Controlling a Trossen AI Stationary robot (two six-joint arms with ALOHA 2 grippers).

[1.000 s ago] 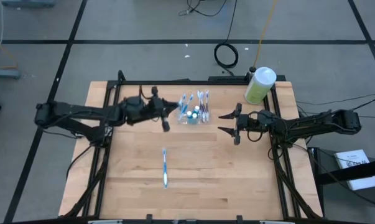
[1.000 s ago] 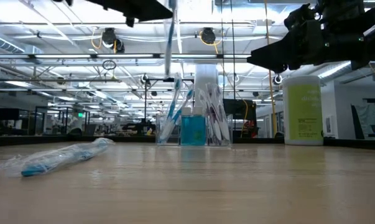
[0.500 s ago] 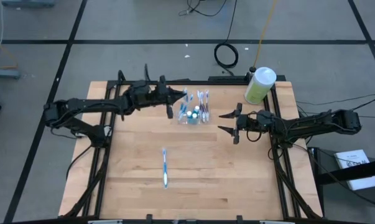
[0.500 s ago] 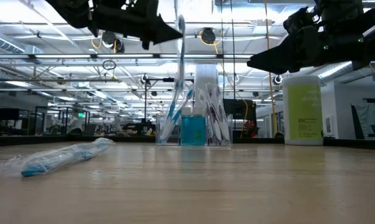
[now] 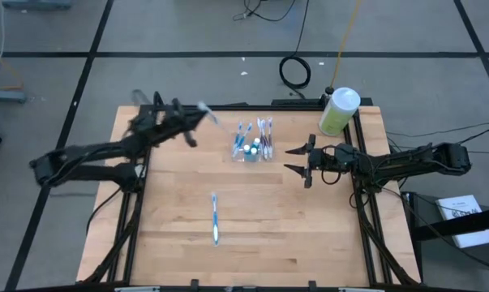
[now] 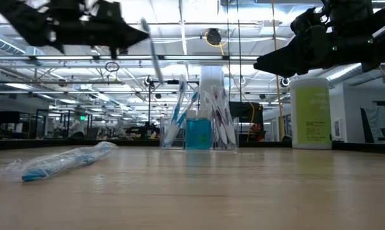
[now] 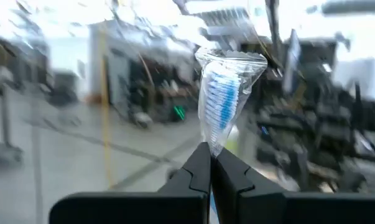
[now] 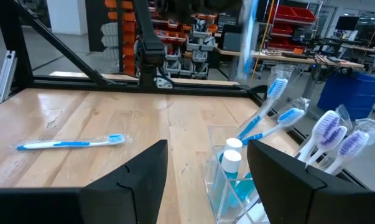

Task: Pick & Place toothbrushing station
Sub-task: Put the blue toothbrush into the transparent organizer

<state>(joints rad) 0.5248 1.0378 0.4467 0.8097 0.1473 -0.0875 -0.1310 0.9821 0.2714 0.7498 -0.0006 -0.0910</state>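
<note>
The toothbrushing station (image 5: 252, 146), a small clear tray holding upright toothbrushes and a blue item, stands at the table's far middle (image 6: 202, 128) (image 8: 237, 174). My left gripper (image 5: 194, 122) (image 6: 140, 35) is high over the far left of the table, left of the station, shut on a plastic-wrapped toothbrush (image 5: 208, 114) (image 6: 152, 54) (image 7: 223, 99). My right gripper (image 5: 298, 161) (image 8: 206, 180) hovers open to the right of the station, pointing at it, with nothing between its fingers. A second wrapped toothbrush (image 5: 215, 217) (image 6: 64, 161) (image 8: 72, 144) lies flat on the table's middle. My left gripper pinches the wrapped toothbrush between its two fingers just below the bristle head (image 7: 213, 146), wrapper and all. The fingers come about level from the table's left, across the brush. The brush is lifted clear, near upright and slightly tilted, head up, its handle (image 6: 158, 69) hanging below the fingers.
A green bottle with a white cap (image 5: 339, 110) (image 6: 311, 114) stands at the table's far right corner. Black frame rails (image 5: 139, 186) run along the table's left and right sides. Bare wood (image 5: 268, 227) lies near the front.
My left gripper, shut on the wrapped toothbrush throughout, has swung from beside the station toward the table's far left corner. The brush has gone with it, clear of the table, and now leans slightly instead of standing straight.
</note>
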